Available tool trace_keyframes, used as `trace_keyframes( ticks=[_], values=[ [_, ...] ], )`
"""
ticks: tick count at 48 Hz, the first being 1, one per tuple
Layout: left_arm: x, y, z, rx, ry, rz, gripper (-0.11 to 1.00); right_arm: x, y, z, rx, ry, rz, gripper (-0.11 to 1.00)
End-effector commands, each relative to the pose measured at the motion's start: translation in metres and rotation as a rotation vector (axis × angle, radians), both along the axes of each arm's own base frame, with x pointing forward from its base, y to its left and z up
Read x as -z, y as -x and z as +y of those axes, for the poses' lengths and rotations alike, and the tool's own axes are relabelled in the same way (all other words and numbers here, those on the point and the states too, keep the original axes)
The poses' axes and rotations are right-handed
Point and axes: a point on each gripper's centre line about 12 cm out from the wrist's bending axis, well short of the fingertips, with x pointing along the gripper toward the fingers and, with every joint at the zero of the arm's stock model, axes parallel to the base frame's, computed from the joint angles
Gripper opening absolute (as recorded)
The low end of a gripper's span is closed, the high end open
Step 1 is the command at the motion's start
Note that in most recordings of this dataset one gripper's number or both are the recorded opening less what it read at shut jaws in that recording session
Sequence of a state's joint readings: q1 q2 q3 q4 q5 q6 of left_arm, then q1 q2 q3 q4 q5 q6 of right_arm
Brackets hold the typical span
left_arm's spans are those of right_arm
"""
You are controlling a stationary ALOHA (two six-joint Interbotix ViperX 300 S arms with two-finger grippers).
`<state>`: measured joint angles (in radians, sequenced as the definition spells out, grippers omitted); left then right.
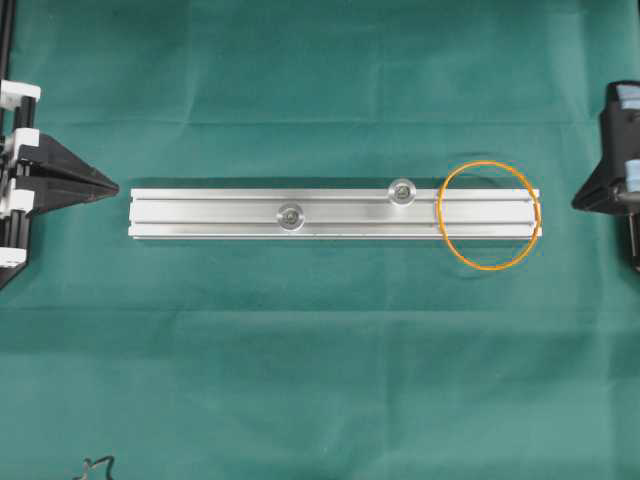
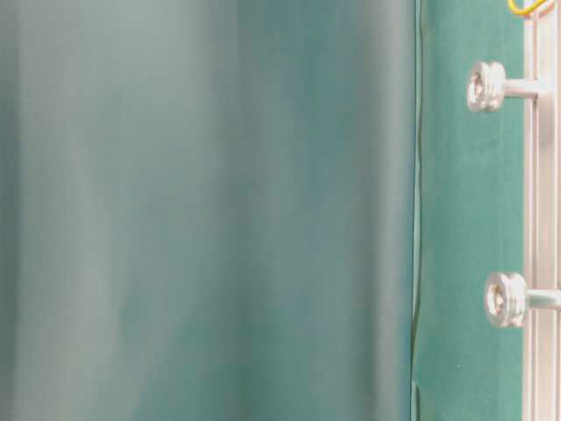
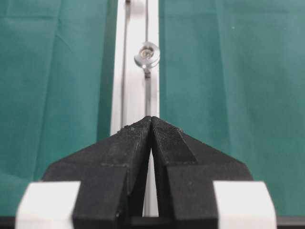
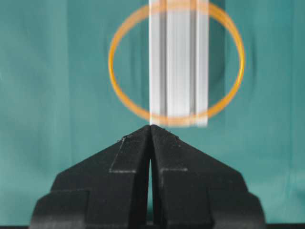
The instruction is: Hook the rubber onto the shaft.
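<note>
two grippers face each other across the green cloth (image 1: 320, 380), and we see both with their black fingers pressed together and nothing between them. the left gripper (image 1: 112, 187) sits just off the left end of the silver rail (image 1: 220, 212), tip aimed along it; in its wrist view the left gripper (image 3: 151, 119) points up the rail's length toward one shaft. the right gripper (image 1: 578, 203) is moving, apart from the rail's right end; in its own blurred view the right gripper (image 4: 150, 127) points at that end.

we count two shafts standing on the rail: the left shaft (image 1: 291, 216) near the middle and the right shaft (image 1: 402, 191) further along, near the far edge. the rubber (image 1: 489, 215) lies flat as an orange loop draped across the right end of the rail, overhanging it on both sides. it sits beside the right shaft without touching it and is hooked on neither.
</note>
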<state>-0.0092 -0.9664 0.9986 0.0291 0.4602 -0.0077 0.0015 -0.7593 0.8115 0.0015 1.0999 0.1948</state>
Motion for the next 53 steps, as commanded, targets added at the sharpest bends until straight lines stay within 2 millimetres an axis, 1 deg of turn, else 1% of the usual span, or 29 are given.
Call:
trace_keyframes(
  ticks=[1,8,40,43,46,49,53],
  values=[
    [-0.0125,-0.0034,-0.0006,0.004,-0.003,-0.029,0.00,-0.0099,-0.0010,0.0001,0.000,0.001,0.034,0.03],
    [-0.0128,-0.0033,-0.0005,0.004,-0.003,-0.028,0.00,-0.0090,0.0010,-0.0007,0.000,0.009,0.084,0.03],
    [-0.0139,-0.0037,-0.0009,0.005,-0.001,-0.034,0.00,-0.0086,0.0037,-0.0019,0.000,0.020,0.109,0.04],
    [-0.0141,-0.0037,-0.0006,0.004,-0.003,-0.035,0.00,-0.0085,0.0040,-0.0019,0.000,0.020,0.112,0.10],
    [-0.0147,-0.0038,-0.0009,0.005,-0.001,-0.037,0.00,-0.0089,0.0040,-0.0020,0.000,0.020,0.112,0.23],
    [-0.0147,-0.0038,-0.0009,0.006,-0.002,-0.037,0.00,-0.0089,0.0042,-0.0020,0.000,0.020,0.113,0.40],
    [-0.0147,-0.0038,-0.0008,0.006,-0.004,-0.037,0.00,-0.0099,0.0038,-0.0013,-0.001,0.017,0.110,0.66]
  ],
)
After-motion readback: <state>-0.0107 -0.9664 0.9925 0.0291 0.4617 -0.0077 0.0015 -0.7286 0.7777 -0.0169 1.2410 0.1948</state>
